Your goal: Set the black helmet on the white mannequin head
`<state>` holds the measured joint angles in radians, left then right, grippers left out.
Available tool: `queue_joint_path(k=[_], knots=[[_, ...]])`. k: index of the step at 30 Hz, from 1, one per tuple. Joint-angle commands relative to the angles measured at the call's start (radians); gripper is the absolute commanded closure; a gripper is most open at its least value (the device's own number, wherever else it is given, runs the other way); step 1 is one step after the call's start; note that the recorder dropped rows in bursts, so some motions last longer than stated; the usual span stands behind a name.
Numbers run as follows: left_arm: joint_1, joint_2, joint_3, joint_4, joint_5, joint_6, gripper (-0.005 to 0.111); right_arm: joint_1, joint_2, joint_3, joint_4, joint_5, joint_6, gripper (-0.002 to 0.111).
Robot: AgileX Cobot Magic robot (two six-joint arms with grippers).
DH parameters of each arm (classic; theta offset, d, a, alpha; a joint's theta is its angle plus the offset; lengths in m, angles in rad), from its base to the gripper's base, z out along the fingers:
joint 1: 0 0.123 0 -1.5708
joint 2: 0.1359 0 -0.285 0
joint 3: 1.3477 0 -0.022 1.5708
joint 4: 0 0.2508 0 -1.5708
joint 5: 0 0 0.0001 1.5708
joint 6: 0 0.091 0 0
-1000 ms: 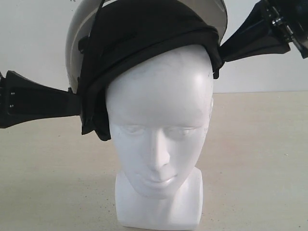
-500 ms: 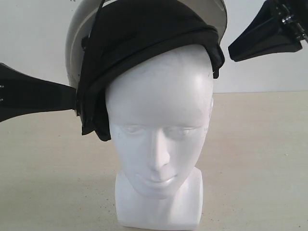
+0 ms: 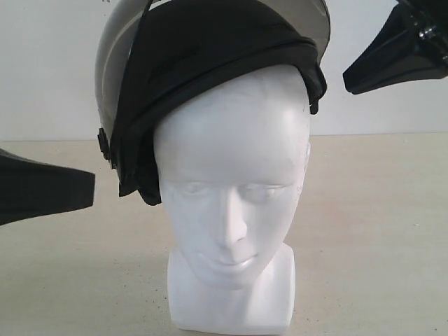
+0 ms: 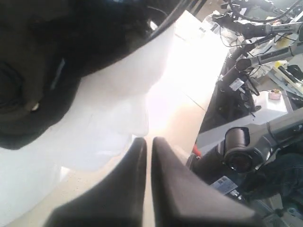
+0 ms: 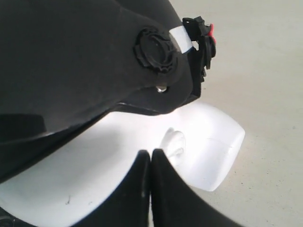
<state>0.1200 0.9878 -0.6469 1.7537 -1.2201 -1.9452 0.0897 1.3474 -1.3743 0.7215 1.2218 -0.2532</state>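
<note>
Helmet (image 3: pixel 210 63) perched crooked on white mannequin head (image 3: pixel 231 175), not seated; left gripper (image 3: pixel 89 190) and right gripper (image 3: pixel 348 77) pinched together, empty, apart from it, probably for nudging.

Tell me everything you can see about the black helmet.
The black helmet sits tilted on the white mannequin head, lower on the exterior view's left. Soft black lining shows inside; a greyish see-through visor rises above, a round pivot on its side. Only the head touches it; left gripper and right gripper stand clear.
</note>
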Motion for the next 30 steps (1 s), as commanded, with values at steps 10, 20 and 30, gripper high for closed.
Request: queue_joint_path(k=[10,20,30], knots=[[0.23,0.04,0.006,-0.009,0.606,-0.05,0.102,0.001,-0.011,0.002,-0.081,-0.051,0.056,0.108],[0.228,0.617,-0.359,-0.21,0.34,0.14,0.102,-0.049,0.015,-0.054,-0.093,-0.329,0.087,0.108],[0.171,0.845,-0.67,-0.055,0.251,0.003,0.102,-0.371,0.384,-0.367,0.515,-0.001,-0.166,0.108]])
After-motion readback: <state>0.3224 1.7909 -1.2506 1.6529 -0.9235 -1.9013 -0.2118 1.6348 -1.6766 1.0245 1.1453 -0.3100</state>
